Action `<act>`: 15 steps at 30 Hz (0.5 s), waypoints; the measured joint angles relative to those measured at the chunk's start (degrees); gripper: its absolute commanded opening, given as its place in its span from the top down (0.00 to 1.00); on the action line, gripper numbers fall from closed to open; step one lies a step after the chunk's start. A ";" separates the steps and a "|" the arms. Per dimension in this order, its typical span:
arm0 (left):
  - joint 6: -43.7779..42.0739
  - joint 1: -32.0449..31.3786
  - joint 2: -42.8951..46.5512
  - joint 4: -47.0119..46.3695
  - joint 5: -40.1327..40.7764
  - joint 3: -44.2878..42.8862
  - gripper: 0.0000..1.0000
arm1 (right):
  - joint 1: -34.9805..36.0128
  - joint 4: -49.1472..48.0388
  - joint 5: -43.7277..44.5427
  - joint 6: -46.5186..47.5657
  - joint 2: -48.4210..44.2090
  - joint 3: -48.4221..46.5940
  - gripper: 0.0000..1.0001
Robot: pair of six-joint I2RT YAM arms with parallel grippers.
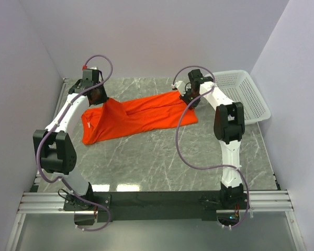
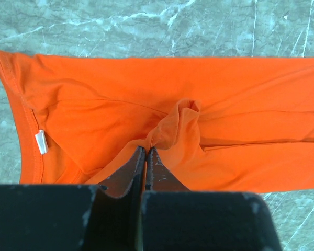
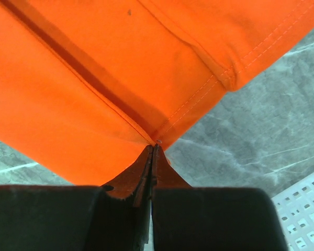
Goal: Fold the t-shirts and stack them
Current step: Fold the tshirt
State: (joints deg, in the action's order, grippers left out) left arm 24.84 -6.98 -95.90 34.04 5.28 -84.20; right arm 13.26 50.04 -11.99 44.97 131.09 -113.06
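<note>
T-shirt [image 1: 141, 117], orange, lying as a long band on the table [image 1: 162, 162], stretching away from the white basket [image 1: 248, 94]. Overhead view: right gripper [image 1: 187, 98] at the end nearest the basket, left gripper [image 1: 102, 100] at the end farthest from it, holding up a peak of cloth. Left wrist view: jaws closed, pinching a fold. Right wrist view: jaws closed on a hemmed corner. Fabric judged light, limp, not fragile; best held at hems and corners
</note>
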 measured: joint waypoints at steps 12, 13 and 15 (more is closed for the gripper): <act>-0.68 0.00 -2.19 -0.39 0.00 -0.04 0.99 | 0.00 -0.70 0.81 -0.68 0.24 -0.20 0.97; -0.81 0.00 -2.60 -0.42 0.00 -0.04 0.99 | 0.00 -0.76 0.83 -0.68 0.24 -0.20 0.97; -1.18 0.00 -3.37 -0.39 0.02 -0.04 0.99 | 0.00 -0.83 0.94 -0.85 0.24 -0.20 0.97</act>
State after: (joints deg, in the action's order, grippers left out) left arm 23.66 -6.98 -99.26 33.65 5.30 -84.25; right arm 13.26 49.21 -11.05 44.12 131.33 -113.25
